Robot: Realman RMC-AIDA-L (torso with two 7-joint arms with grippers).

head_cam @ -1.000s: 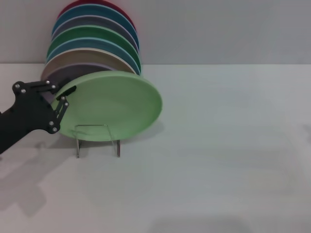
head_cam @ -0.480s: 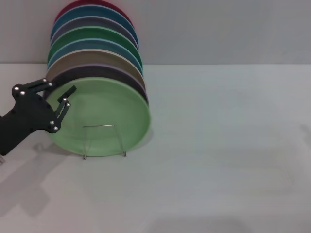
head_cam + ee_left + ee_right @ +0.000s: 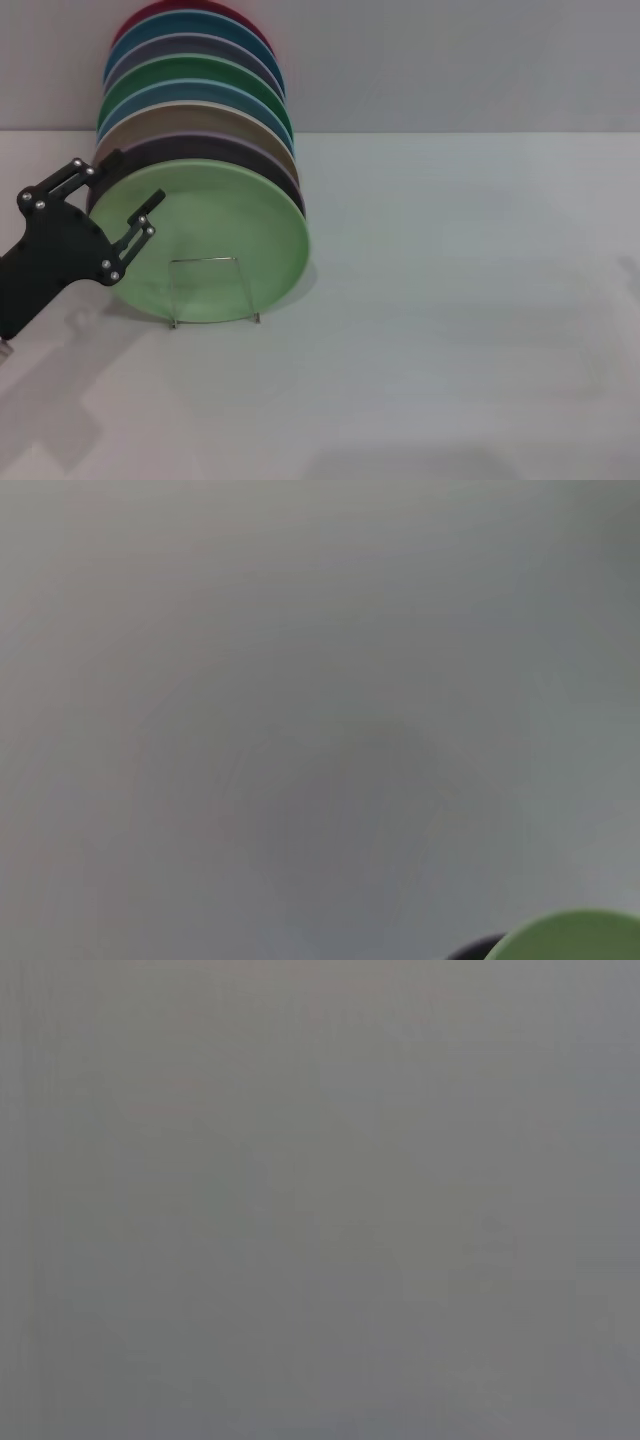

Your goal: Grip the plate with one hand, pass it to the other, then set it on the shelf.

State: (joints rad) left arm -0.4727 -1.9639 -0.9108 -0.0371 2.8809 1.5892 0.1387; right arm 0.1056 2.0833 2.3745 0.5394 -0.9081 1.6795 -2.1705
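Pale green plate (image 3: 215, 245) stands on the shelf (image 3: 213, 292), left of centre; left gripper (image 3: 135, 195), fingers partly open astride its left rim, should back straight out leftward without nudging it.

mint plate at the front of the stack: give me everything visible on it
The plate is round, shallow, pale mint green, matte like plastic, with a low rim. It stands nearly upright, tilted back against a dark plate at the front of a row of coloured plates. Its lower edge sits in the metal wire rack, whose bent front support crosses its face. The left tool is at its upper left edge, open, one finger behind the rim and one in front. A sliver of its rim shows in the left wrist view.
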